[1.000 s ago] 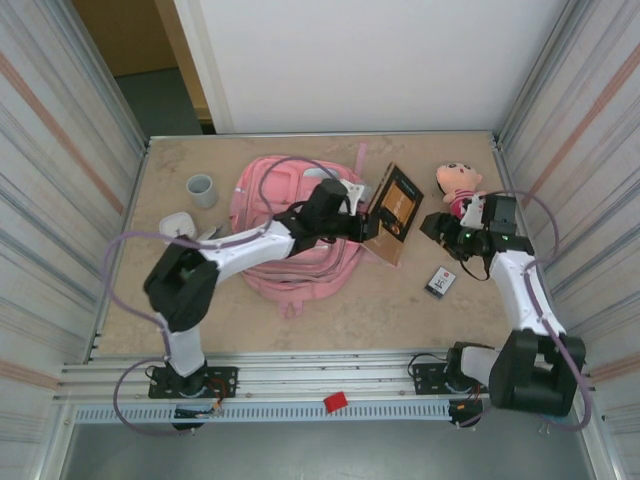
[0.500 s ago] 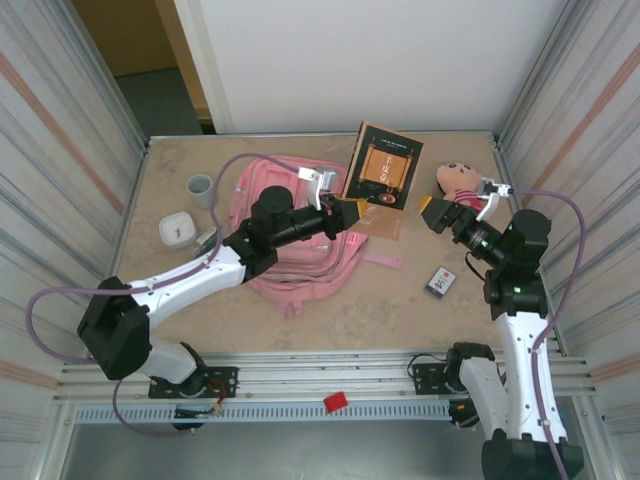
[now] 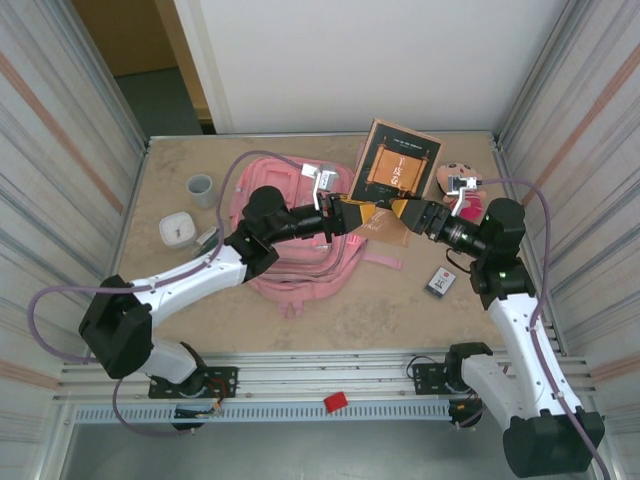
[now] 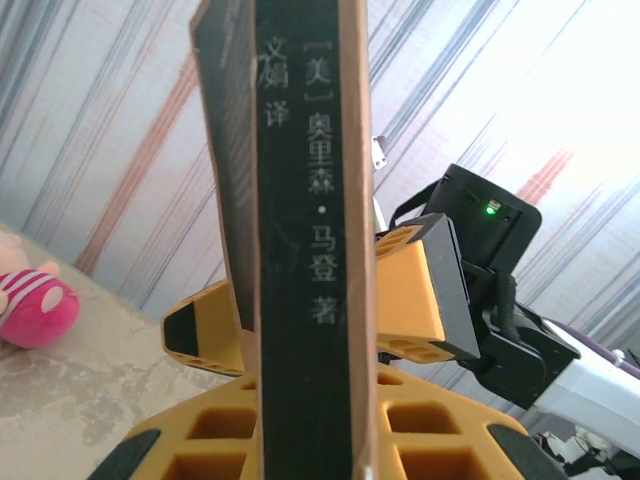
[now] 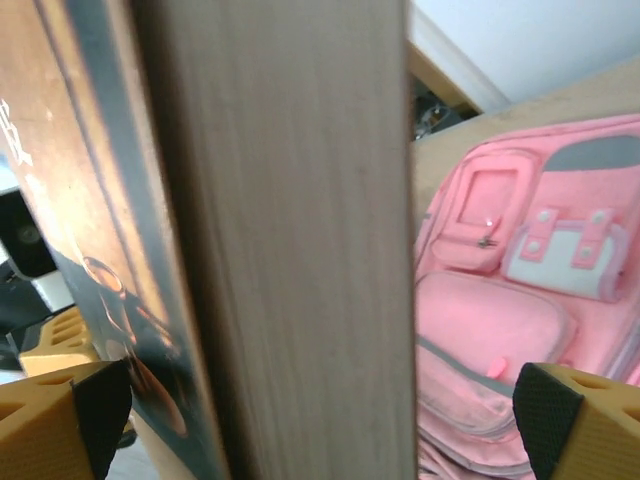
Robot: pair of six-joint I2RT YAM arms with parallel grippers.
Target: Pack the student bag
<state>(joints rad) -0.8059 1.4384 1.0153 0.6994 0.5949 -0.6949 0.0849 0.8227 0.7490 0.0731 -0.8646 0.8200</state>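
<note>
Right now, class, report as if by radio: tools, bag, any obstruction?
Left tool shut on book, held upright. Right tool open astride its edge. Student bag flat, front up; left arm crosses it.

The student bag (image 3: 310, 268) is pink woven cloth, soft and matt, with paler, smoother strips on its pockets. The book (image 3: 398, 170) has a dark, slightly glossy cover, and its page edge is rough paper. The left gripper (image 3: 366, 213) has fingers (image 4: 450, 420) of matt yellow plastic moulded in open cells, with black pads. The table (image 3: 400, 300) looks like mottled, matt stone. The rail (image 3: 300, 380) along its near edge is brushed metal.
</note>
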